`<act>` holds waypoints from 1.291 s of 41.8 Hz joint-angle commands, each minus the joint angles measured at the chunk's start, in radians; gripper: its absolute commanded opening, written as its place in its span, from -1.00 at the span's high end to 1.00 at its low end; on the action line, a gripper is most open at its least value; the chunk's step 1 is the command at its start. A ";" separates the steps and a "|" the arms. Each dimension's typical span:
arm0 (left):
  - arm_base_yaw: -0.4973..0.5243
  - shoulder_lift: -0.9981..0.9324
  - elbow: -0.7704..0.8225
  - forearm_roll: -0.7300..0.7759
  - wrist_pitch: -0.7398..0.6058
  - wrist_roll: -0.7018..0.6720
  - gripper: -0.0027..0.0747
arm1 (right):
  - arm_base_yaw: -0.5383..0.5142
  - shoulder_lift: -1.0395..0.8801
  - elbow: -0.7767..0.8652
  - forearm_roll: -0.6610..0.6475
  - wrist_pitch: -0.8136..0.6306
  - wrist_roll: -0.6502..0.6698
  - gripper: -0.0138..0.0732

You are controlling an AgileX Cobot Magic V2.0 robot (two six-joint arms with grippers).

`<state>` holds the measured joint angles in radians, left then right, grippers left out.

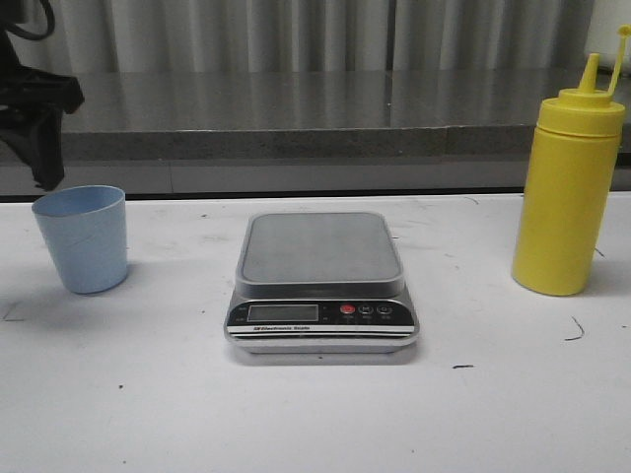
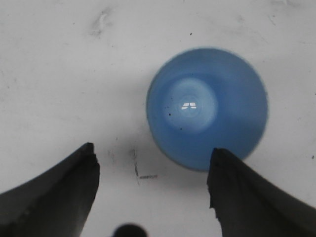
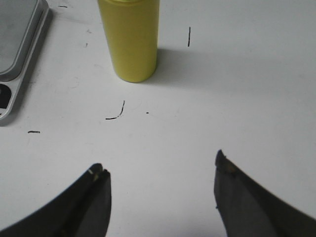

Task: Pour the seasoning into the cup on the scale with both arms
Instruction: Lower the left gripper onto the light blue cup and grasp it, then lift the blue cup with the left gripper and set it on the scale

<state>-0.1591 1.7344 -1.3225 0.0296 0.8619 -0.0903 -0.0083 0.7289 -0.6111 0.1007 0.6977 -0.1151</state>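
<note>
The flat silver scale [image 1: 321,286] sat between the small light blue plastic cup [image 1: 83,238] and tall yellow squeeze bottle [image 1: 569,187]. The left gripper [image 2: 153,170] and right gripper [image 3: 162,183] were partly open, holding nothing.

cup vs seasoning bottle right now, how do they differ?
The cup is light blue; the seasoning bottle is yellow. The cup is short, open-topped and looks empty in the left wrist view; the bottle is about twice as tall, closed by a cap and pointed nozzle. The cup sits left of the scale, the bottle right of it. Both stand upright on the table, off the scale, with neither gripped.
</note>
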 commanded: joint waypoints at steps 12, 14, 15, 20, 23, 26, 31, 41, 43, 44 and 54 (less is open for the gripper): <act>-0.007 0.108 -0.117 0.013 -0.035 -0.002 0.18 | -0.005 0.001 -0.035 0.003 -0.049 -0.007 -0.42; -0.007 0.112 -0.117 0.013 -0.041 -0.002 0.33 | -0.005 0.001 -0.035 0.003 -0.049 -0.007 -0.42; -0.007 0.112 -0.117 0.013 -0.044 -0.002 0.41 | -0.005 0.001 -0.035 0.003 -0.049 -0.007 -0.42; -0.007 0.112 -0.120 0.013 -0.047 -0.002 0.78 | -0.005 0.001 -0.035 0.003 -0.049 -0.007 -0.42; -0.007 0.112 -0.126 0.013 -0.036 -0.002 0.95 | -0.005 0.001 -0.035 0.003 -0.049 -0.007 -0.42; -0.008 0.106 -0.136 0.006 -0.020 -0.002 0.98 | -0.005 0.001 -0.035 0.003 -0.049 -0.007 -0.42; -0.031 0.069 -0.145 -0.018 0.006 -0.002 0.98 | -0.005 0.001 -0.035 0.003 -0.049 -0.007 -0.42; -0.194 -0.043 -0.166 -0.019 0.005 -0.002 0.98 | -0.005 0.001 -0.035 0.003 -0.049 -0.007 -0.42; -0.241 -0.051 -0.184 -0.019 0.009 -0.002 0.98 | -0.005 0.001 -0.035 0.003 -0.049 -0.007 -0.42; -0.262 -0.052 -0.195 -0.019 0.009 -0.002 0.98 | -0.005 0.001 -0.035 0.003 -0.049 -0.007 -0.42; -0.432 0.007 -0.317 -0.010 -0.002 -0.002 0.98 | -0.005 0.001 -0.035 0.003 -0.049 -0.007 -0.42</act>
<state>-0.5511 1.7586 -1.5696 0.0189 0.8995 -0.0903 -0.0083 0.7289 -0.6111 0.1045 0.6981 -0.1151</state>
